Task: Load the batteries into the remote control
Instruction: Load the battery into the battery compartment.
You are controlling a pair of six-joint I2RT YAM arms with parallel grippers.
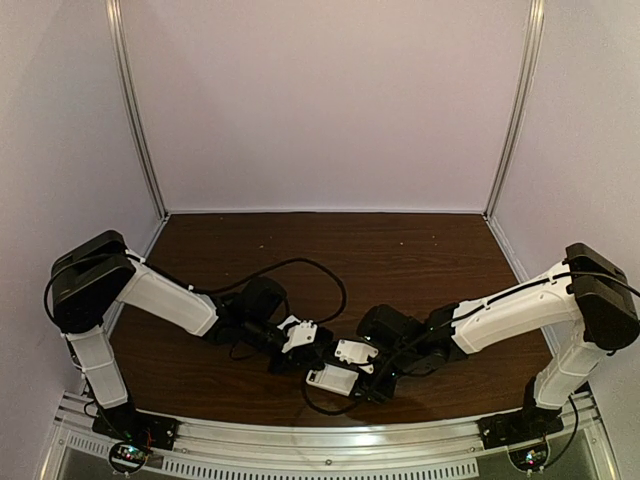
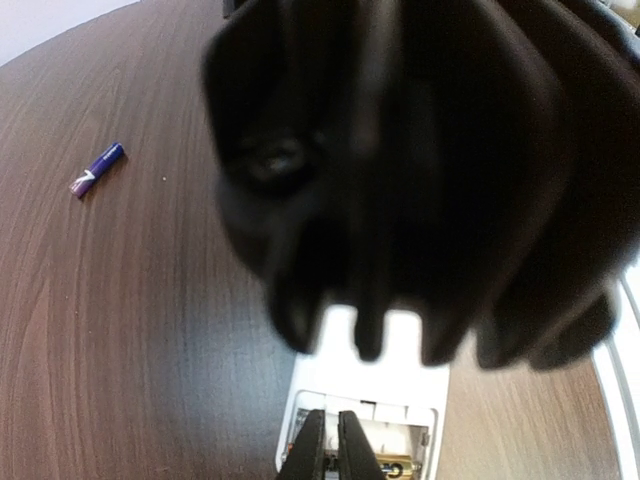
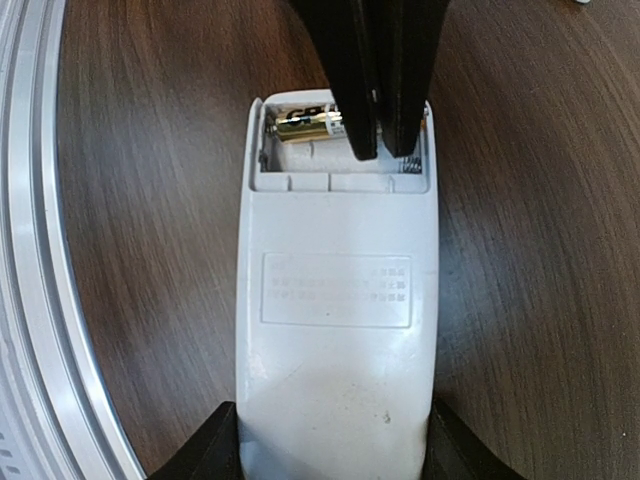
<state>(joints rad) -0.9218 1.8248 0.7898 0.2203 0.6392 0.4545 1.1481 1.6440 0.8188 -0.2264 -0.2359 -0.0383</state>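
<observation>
The white remote control (image 3: 336, 350) lies back up with its battery compartment open at the far end. My right gripper (image 3: 335, 440) is shut on its near end, one finger on each side. The gold-brown battery (image 3: 305, 124) lies in the compartment's left slot; it also shows in the left wrist view (image 2: 395, 467). My left gripper (image 2: 331, 440) is shut, its tips down in the compartment at the battery's right end (image 3: 383, 140). The dark blue-purple battery (image 2: 97, 169) lies loose on the table. In the top view the remote (image 1: 333, 380) sits between both grippers.
The right arm's black wrist (image 2: 420, 150) hangs close over the remote and fills the left wrist view. An aluminium rail (image 3: 40, 300) runs along the table's near edge beside the remote. A black cable (image 1: 310, 270) loops over the table. Walls enclose three sides.
</observation>
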